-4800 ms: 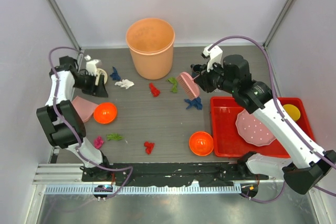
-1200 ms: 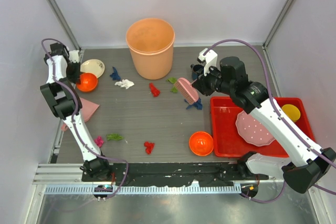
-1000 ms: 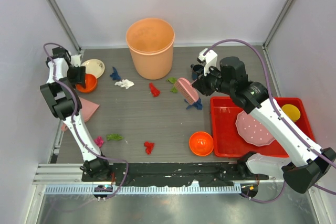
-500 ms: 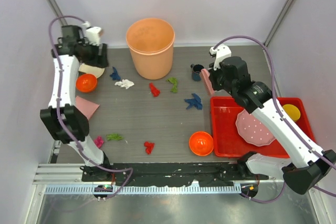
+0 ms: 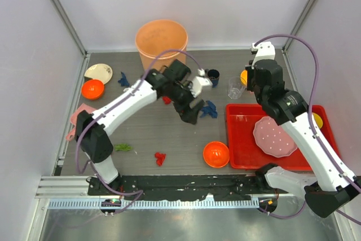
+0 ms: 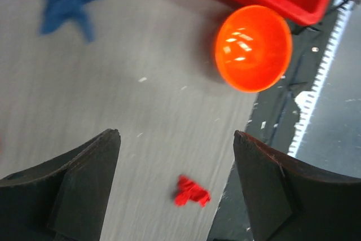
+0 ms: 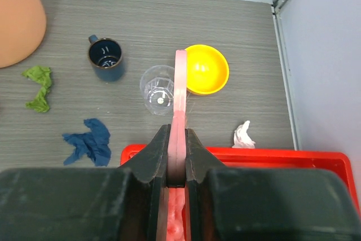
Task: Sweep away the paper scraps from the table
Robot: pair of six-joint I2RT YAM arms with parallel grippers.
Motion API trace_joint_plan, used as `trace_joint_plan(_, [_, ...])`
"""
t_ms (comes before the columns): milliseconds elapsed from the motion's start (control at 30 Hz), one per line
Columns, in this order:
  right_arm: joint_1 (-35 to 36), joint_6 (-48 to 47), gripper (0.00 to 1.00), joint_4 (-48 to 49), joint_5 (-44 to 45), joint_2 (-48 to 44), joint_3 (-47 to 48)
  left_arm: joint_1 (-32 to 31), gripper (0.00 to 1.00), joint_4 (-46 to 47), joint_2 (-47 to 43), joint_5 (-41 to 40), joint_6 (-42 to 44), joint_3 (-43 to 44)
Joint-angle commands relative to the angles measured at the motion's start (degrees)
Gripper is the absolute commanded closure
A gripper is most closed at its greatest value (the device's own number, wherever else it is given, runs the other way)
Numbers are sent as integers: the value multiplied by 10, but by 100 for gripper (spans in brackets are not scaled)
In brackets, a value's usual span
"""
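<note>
Paper scraps point(image 5: 160, 157): loose on the table point(image 5: 146, 131), none gathered. Entries run from the near edge outward.

1. Near row. Red scrap point(image 5: 160, 157) and near green scrap point(image 5: 122, 147) lie apart from each other. An orange bowl point(image 5: 216, 153) stands just beside the left wall of the red tray point(image 5: 232, 139).
2. Left edge. Pink dustpan point(image 5: 79, 118) lies flat, well apart from either arm's working end.
3. Mid-table. Left gripper point(image 6: 176, 135) has its jaws spread wide with nothing between them. Its wrist view frames the red scrap between the two fingers.
4. Blue scrap point(image 7: 90, 139) sits just beside the left gripper in the overhead view, near the tray's far-left corner.
5. Right gripper point(image 7: 177, 134) has its jaws clamped on a thin pink tool point(image 7: 180, 83). The tool is seen edge-on, so its kind is not settled; probably a brush. Its long axis runs straight out from the jaws toward the far wall.
6. White scrap point(image 7: 243, 135) lies right of those jaws, just beyond the tray's far wall.
7. Far row. Far green scrap point(image 7: 38, 86), dark mug point(image 7: 106, 57), clear glass point(image 7: 159, 95), yellow bowl point(image 7: 206, 69), orange bucket point(image 5: 162, 40).

Governing relation: every coloured scrap lies left of the right jaws, the blue one nearest. The left arm is nearer that scrap but carries nothing. A sweep would likely have to turn the tool crosswise and draw it leftward.
</note>
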Motion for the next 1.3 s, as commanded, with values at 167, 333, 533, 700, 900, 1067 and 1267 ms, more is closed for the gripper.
trace_joint_plan(167, [-19, 7, 99, -4, 36, -37, 4, -145, 0, 156, 106, 13, -100, -30])
trace_joint_plan(333, [-20, -10, 99, -8, 31, -57, -1, -161, 0, 192, 165, -10, -111, -38])
trace_joint_plan(533, [-21, -29, 99, -19, 28, -58, 7, -173, 0, 199, 189, 6, -118, -51])
trace_joint_plan(700, [-21, -32, 99, -21, 21, -59, 5, -186, 5, 197, 183, 2, -103, -85])
trace_joint_plan(900, [-21, -37, 99, -21, -2, -53, 11, -191, 48, 190, 198, 6, -98, -94])
trace_joint_plan(1067, [-21, -36, 99, -21, -17, -52, 15, -180, 100, 131, 193, 11, -91, -45])
trace_joint_plan(1267, [-21, -37, 99, -21, -33, -53, 15, -113, 100, 35, 113, 48, -55, -27])
